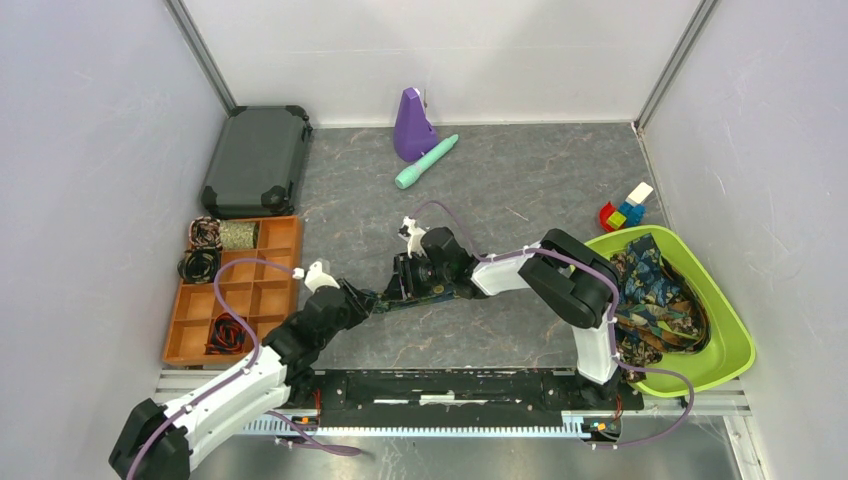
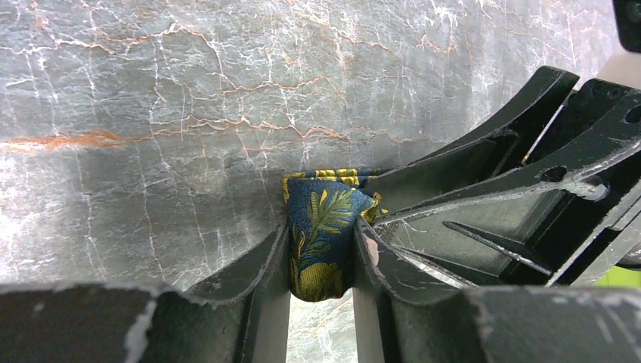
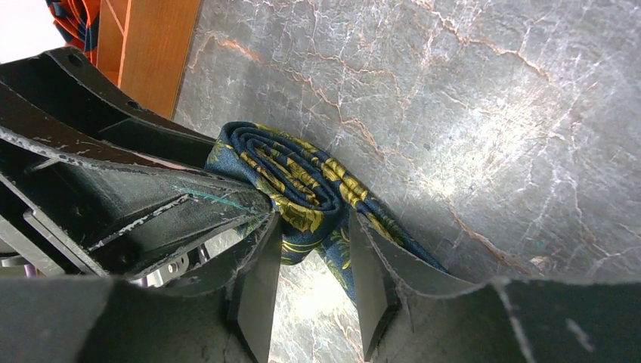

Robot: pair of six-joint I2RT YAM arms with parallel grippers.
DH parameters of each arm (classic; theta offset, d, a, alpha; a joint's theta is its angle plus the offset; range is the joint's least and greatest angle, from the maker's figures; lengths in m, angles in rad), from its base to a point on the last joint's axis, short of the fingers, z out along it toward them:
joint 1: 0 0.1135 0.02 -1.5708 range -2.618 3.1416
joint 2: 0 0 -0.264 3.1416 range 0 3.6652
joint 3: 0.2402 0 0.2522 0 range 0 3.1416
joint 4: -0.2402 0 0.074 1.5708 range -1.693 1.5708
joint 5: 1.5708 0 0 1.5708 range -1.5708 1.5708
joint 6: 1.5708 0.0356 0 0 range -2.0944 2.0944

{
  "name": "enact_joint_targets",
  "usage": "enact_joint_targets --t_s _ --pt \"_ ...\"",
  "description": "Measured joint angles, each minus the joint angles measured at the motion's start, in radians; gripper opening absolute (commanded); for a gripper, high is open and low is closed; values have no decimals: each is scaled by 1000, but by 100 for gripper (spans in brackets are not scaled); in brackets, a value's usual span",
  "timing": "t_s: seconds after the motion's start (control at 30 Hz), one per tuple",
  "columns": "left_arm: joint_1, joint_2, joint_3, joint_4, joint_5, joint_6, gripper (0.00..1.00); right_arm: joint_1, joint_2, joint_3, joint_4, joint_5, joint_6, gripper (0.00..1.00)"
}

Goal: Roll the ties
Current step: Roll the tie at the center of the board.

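Navy fabric with gold leaves, the tie is found near the middle of the table, partly rolled into a coil. One end is pinched by the left gripper. The right gripper is set at the edge of the coil, but whether it presses the fabric cannot be told. From above, the tie is mostly covered by both arms. More ties are heaped in the green basket at right.

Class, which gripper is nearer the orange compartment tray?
Left. The left gripper sits just right of the orange compartment tray; the right gripper lies farther right, across the navy floral tie.
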Motion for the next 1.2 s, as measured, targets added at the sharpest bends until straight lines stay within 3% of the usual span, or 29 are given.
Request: enact_joint_targets --t_s 0.27,0.53,0.77,1.2 --pt "0 24 69 -114 -19 11 9 -8 -50 27 -113 31 -44 51" --pt "0 32 91 -159 -38 14 9 -7 -136 27 -143 69 -56 37" --pt "0 34 111 -199 -46 16 9 24 -119 27 -113 77 -32 24" --pt "0 71 162 -256 -72 50 9 64 8 66 -83 64 13 20"
